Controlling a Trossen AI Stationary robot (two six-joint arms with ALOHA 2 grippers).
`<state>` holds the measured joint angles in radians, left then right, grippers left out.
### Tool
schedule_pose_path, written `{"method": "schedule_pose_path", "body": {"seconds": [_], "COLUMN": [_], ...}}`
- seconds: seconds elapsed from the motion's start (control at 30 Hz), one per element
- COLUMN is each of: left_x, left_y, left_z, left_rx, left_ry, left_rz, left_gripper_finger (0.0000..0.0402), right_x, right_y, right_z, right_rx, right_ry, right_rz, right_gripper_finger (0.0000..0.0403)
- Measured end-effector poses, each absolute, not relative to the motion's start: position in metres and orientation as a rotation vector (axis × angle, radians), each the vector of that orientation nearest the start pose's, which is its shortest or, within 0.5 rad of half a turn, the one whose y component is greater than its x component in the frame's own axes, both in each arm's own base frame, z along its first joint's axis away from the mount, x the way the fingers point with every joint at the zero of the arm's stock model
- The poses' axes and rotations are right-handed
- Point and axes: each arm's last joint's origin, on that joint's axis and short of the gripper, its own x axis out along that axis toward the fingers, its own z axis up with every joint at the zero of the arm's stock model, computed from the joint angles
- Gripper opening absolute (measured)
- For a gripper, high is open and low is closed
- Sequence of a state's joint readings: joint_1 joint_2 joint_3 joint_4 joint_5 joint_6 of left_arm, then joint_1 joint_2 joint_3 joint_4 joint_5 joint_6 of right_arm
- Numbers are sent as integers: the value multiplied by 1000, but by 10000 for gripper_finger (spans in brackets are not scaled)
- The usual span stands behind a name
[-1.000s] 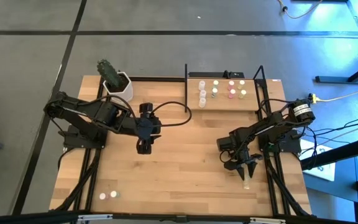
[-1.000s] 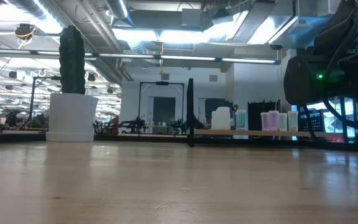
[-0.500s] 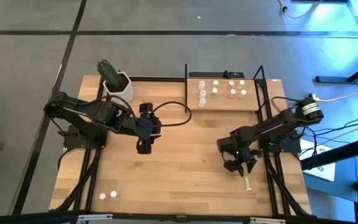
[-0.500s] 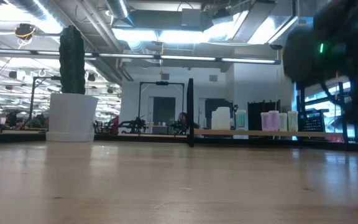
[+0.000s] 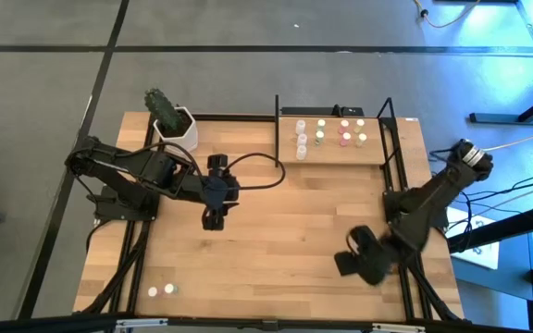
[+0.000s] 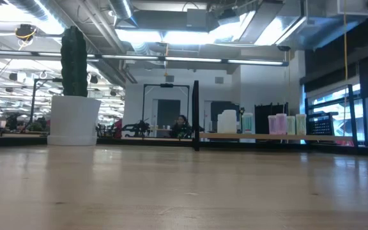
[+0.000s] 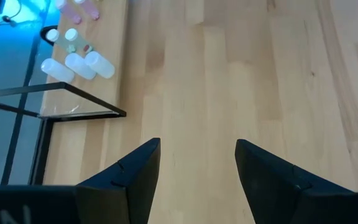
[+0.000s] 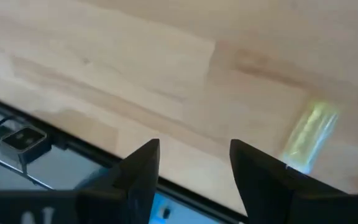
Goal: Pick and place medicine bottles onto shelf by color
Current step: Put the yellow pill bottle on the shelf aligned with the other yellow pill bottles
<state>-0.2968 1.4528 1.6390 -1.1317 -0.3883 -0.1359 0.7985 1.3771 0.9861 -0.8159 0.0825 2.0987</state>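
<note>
High view: the shelf [image 5: 340,153] stands at the far edge of the desk [image 5: 276,250], right of centre. On its board the medicine bottles [image 5: 322,135] stand grouped: white-capped ones toward the left, then green, pink and yellowish ones to the right. Two more white bottles [image 5: 161,290] sit on the desk at the near left corner, well apart from the shelf. A white plant pot [image 5: 176,128] with a cactus stands at the far left. The left gripper [image 5: 213,218] hangs over the middle of the desk, left of centre, holding nothing. The right gripper [image 5: 345,264] is low over the near right part of the desk; it appears blurred here.

Low view: the shelf [image 6: 273,136] shows at the far right with the bottles [image 6: 278,124] in a row on it. The plant pot [image 6: 74,120] stands at the far left. No gripper shows. A person [image 6: 181,126] is seen in the room behind.

Left wrist view: the left gripper [image 7: 197,163] has its jaws spread over bare desk wood, with nothing between them. The shelf corner [image 7: 86,81] and several bottles [image 7: 79,62] lie ahead.

Right wrist view: the right gripper [image 8: 194,163] has its jaws spread and empty, near the desk edge. A yellowish bottle [image 8: 309,134] lies on the desk just beside it, outside the jaws, blurred.
</note>
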Motion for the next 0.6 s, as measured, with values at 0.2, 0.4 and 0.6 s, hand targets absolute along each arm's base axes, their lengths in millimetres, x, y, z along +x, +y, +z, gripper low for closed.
{"method": "schedule_pose_path", "body": {"seconds": [0.2,0.4,0.6], "left_x": [265,265,267], "left_y": [-71,-72,-72], "left_z": [393,393,394], "left_rx": [184,169,163], "left_ry": [893,896,872], "left_rz": [94,78,76], "left_gripper_finger": [202,202,202], "right_x": [165,151,139], "right_y": [220,244,263], "right_z": [236,237,237], "right_rx": [1250,1127,977], "right_ry": [1178,1219,1280], "right_rz": [-689,-774,-864], "right_gripper_finger": [197,197,197]}}
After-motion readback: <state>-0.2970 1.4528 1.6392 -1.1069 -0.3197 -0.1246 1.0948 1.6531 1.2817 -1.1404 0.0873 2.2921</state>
